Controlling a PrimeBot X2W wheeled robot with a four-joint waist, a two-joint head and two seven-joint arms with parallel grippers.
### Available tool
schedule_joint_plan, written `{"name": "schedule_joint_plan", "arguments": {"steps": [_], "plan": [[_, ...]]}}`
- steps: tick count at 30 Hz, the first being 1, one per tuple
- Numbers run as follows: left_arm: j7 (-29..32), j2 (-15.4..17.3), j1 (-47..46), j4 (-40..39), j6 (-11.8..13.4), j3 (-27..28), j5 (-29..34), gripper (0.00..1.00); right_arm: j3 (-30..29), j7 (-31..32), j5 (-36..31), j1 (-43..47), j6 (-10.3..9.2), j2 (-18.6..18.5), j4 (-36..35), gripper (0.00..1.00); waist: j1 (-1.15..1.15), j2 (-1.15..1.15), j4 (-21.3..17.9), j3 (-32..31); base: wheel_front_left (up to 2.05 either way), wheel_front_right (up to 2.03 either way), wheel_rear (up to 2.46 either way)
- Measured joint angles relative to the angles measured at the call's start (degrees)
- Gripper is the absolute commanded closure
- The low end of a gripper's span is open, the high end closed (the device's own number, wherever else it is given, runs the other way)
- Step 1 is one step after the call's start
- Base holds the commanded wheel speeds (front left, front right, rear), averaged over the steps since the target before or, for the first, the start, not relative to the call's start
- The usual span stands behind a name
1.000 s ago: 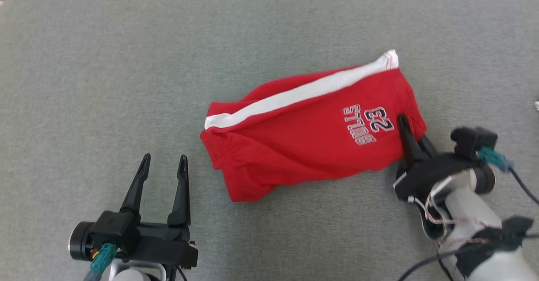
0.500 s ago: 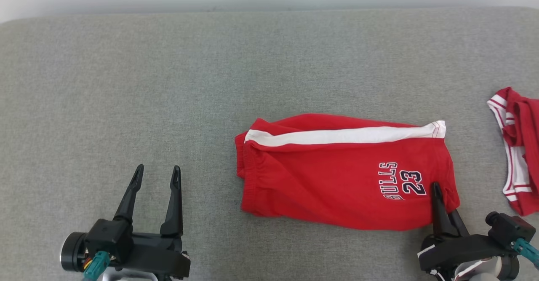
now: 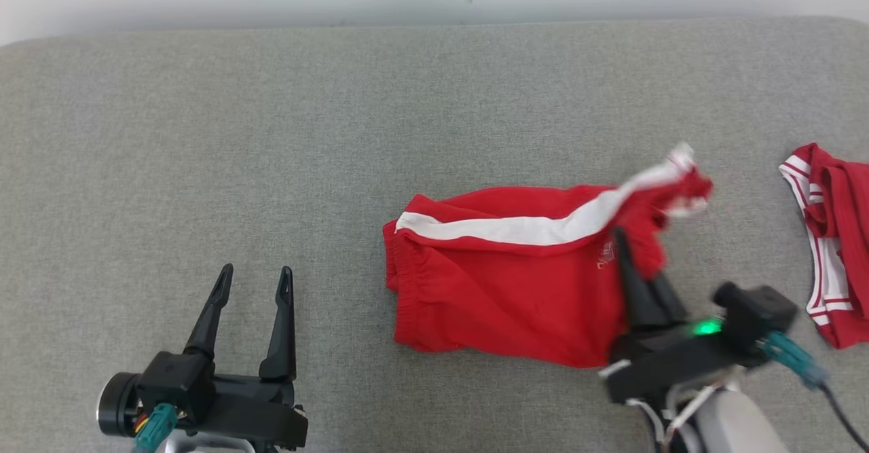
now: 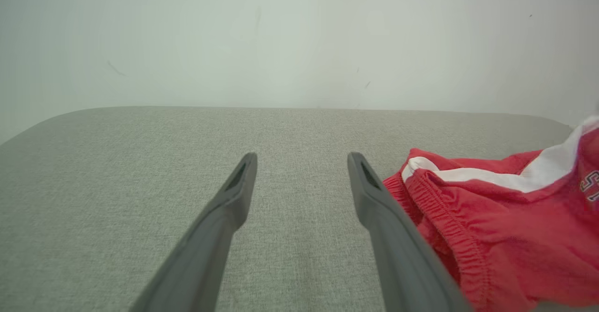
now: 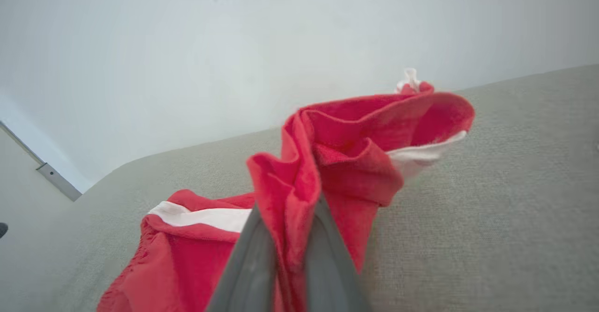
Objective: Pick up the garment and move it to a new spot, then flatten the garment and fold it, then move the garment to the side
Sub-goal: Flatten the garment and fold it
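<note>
My right gripper [image 3: 628,256] is clamped on a bunched hem corner of the red shorts [image 3: 502,297], holding it up off the grey cushion [image 3: 271,134], while the waistband end lies on the cushion's middle. The cloth looks light, soft and floppy, so I judge it will sag and drag from one pinch. My left gripper [image 3: 256,273], fingers apart and empty near the cushion's front edge, could take the waistband.
</note>
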Motion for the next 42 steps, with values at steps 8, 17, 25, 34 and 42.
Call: {"name": "schedule_joint_plan", "arguments": {"steps": [8,17,25,34,42], "plan": [[0.0,-0.6,-1.0,0.3,-0.2,-0.8,-0.1,0.00,12.3,3.3,-0.1,-5.1,0.00,1.6,-1.7,1.00,0.00,0.00,1.1,0.7,0.00,0.00,0.00],[-0.4,-1.3,-1.8,0.8,-0.5,-1.5,-0.4,0.00,22.3,3.3,4.0,-12.5,0.00,2.8,10.2,1.00,0.01,0.00,2.8,2.2,0.00,0.00,0.00],[-0.9,-1.6,-2.1,1.2,-0.4,-1.6,-0.5,0.00,28.7,3.8,8.6,-16.9,-0.01,3.0,17.5,0.39,0.01,0.01,3.8,3.5,0.00,0.00,0.00],[-1.5,-1.8,-2.2,2.1,-0.3,-1.6,-0.9,0.00,38.9,1.6,12.1,-18.8,0.00,-0.1,14.4,0.00,0.01,0.00,3.4,3.0,0.00,0.00,0.00],[-1.6,-1.3,-1.4,2.6,0.2,-1.0,-1.4,0.00,32.5,-1.9,8.1,-15.5,0.00,-6.8,4.3,0.00,0.01,0.00,2.4,1.1,0.00,0.00,0.00]]}}
